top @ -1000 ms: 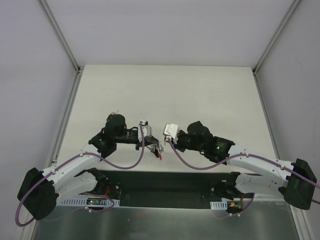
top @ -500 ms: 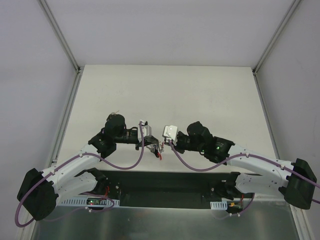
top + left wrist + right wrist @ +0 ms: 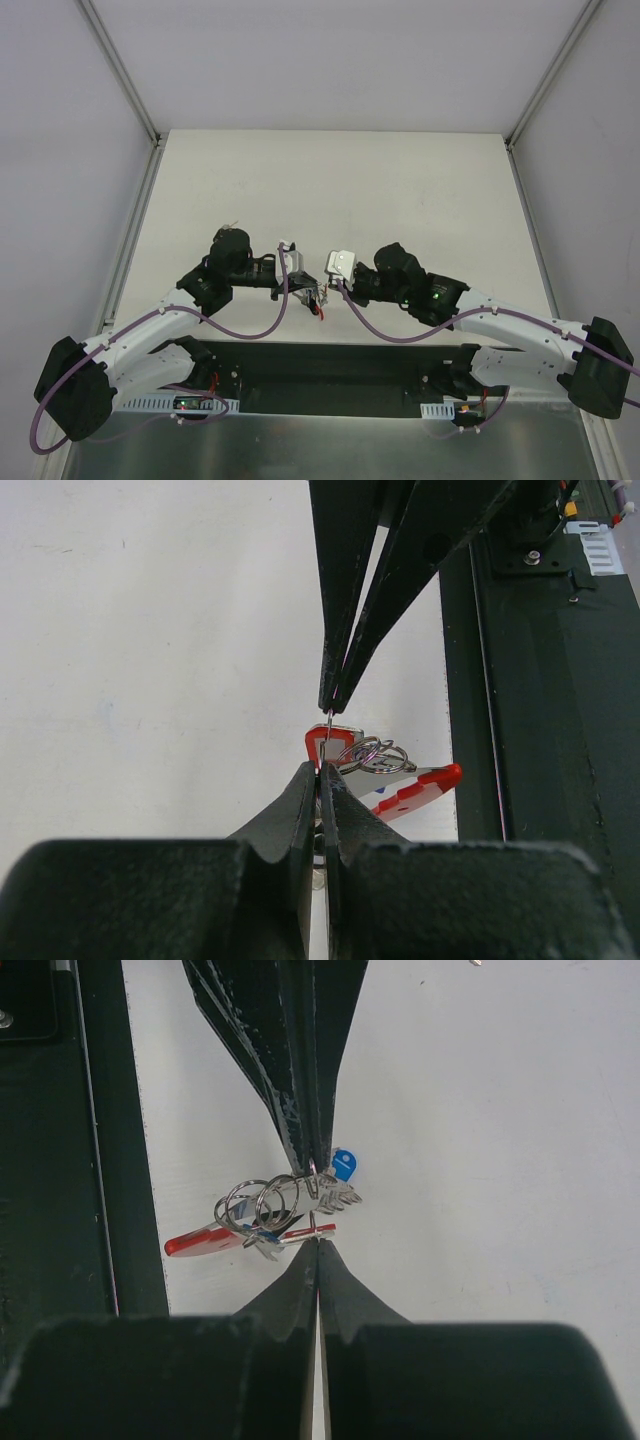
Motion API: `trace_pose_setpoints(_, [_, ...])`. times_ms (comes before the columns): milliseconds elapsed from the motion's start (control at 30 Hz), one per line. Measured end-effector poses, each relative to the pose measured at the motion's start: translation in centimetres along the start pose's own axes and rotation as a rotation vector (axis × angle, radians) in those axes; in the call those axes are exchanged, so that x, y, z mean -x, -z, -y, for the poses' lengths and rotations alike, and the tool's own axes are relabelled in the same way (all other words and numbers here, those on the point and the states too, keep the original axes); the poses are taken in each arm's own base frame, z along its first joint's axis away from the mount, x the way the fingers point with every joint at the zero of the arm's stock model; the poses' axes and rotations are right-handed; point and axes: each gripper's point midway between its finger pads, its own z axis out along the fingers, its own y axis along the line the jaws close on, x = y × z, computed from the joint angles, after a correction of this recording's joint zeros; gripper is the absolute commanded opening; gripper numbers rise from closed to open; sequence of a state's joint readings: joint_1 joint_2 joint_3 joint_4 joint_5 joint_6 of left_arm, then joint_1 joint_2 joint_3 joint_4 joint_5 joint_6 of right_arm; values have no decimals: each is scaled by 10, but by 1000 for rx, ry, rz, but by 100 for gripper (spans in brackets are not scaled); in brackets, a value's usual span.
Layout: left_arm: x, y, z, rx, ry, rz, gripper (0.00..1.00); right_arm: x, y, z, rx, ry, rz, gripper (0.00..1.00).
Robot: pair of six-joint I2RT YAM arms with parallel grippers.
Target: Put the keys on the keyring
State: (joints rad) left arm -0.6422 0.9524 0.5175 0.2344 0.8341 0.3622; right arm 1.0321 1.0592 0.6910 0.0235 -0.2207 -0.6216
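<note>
Both grippers meet over the table's near middle. In the top view my left gripper (image 3: 312, 293) and right gripper (image 3: 331, 287) are tip to tip. They hold a small bundle between them. In the right wrist view the keyring (image 3: 255, 1205) shows as silver rings beside the red clip (image 3: 200, 1242). The blue key (image 3: 343, 1165) and silver key blades hang by the left gripper's fingertips (image 3: 308, 1160). My right gripper (image 3: 318, 1242) is shut on the thin edge of the red tag key (image 3: 318, 1229). In the left wrist view my left gripper (image 3: 322, 770) is shut on a ring wire by the red tag (image 3: 335, 736). The black key is hidden.
The black base rail (image 3: 330, 370) runs along the table's near edge just in front of the bundle, and it also shows in the left wrist view (image 3: 550, 730). White table (image 3: 400, 190) stretches beyond. Grey walls stand on the left, right and far sides.
My right gripper has edged slightly left toward the left gripper. The bundle stays held between the two tips.
</note>
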Motion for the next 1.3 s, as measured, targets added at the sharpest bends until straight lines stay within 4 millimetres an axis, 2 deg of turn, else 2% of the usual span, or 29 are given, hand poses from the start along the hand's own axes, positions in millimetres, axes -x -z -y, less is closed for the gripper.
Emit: trace_pose_setpoints(1300, [0,0,1,-4,6,0,0,5,-1,2,-15,5,16,1])
